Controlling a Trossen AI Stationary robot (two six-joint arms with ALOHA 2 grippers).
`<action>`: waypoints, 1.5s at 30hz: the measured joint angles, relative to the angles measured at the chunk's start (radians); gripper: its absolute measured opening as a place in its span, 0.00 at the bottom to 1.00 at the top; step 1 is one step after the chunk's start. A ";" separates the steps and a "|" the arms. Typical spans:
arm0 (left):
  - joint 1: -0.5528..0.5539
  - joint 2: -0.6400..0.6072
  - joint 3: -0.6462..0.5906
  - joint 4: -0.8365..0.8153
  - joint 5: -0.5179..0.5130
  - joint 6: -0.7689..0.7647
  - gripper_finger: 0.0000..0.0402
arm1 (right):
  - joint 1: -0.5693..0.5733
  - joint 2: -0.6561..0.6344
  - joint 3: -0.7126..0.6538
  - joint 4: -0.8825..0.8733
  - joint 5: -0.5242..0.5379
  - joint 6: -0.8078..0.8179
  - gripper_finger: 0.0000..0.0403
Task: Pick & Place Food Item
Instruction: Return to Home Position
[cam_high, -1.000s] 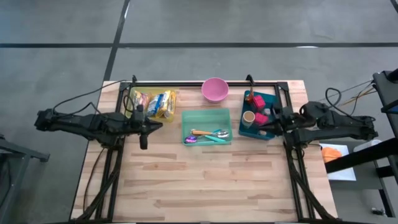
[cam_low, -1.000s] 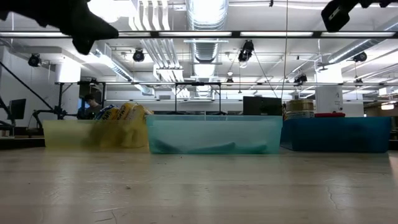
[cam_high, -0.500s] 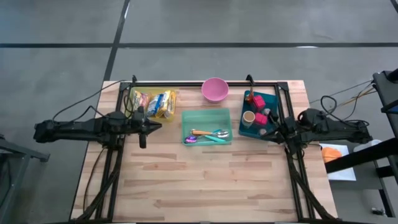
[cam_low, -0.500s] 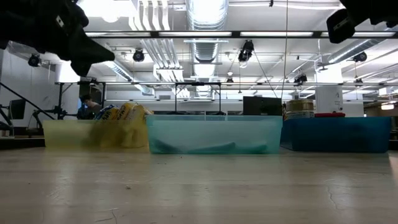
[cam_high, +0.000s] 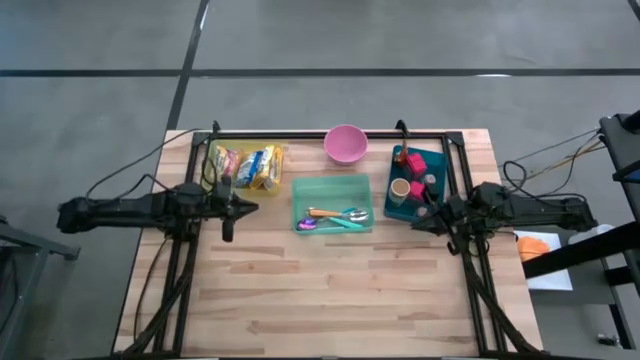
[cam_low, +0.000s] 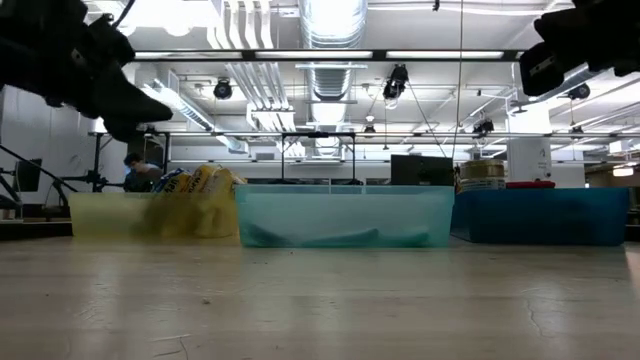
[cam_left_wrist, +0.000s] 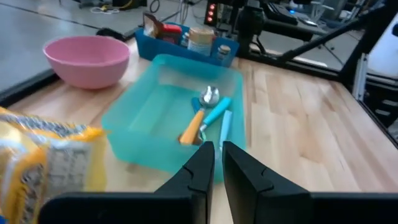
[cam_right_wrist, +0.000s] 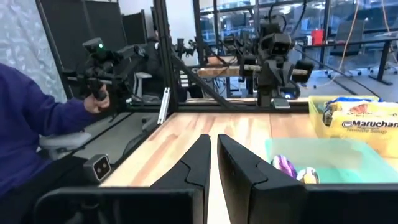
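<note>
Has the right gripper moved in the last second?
Yes. In the high view the right gripper has drawn back off the blue bin toward the table's near edge.

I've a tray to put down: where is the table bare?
Bare: the front half of the table, before the green bin, between the left end effector and right end effector. Crowded: the back, with yellow bin, pink bowl, blue bin.

three bins sat in a row across the far half of the table: left bin, middle bin, right bin. the middle bin sat a little nearer the front than the outer two. noodle packs lay in the left bin. spoons lay in the middle bin, by its front wall. cans stood in the right bin. a bowl stood behind the middle bin, at the far edge. left gripper hung just before the left bin, right gripper at the right bin's front corner.
</note>
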 joint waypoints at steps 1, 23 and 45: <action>-0.005 -0.016 -0.018 0.001 0.001 -0.004 0.10 | 0.000 -0.003 -0.002 0.001 -0.001 0.000 0.07; -0.051 -0.201 -0.161 0.066 0.023 0.016 0.10 | 0.000 -0.018 -0.147 0.173 -0.024 0.013 0.07; -0.060 -0.087 -0.204 0.172 0.039 0.061 0.10 | 0.001 -0.013 -0.160 0.171 -0.069 -0.067 0.07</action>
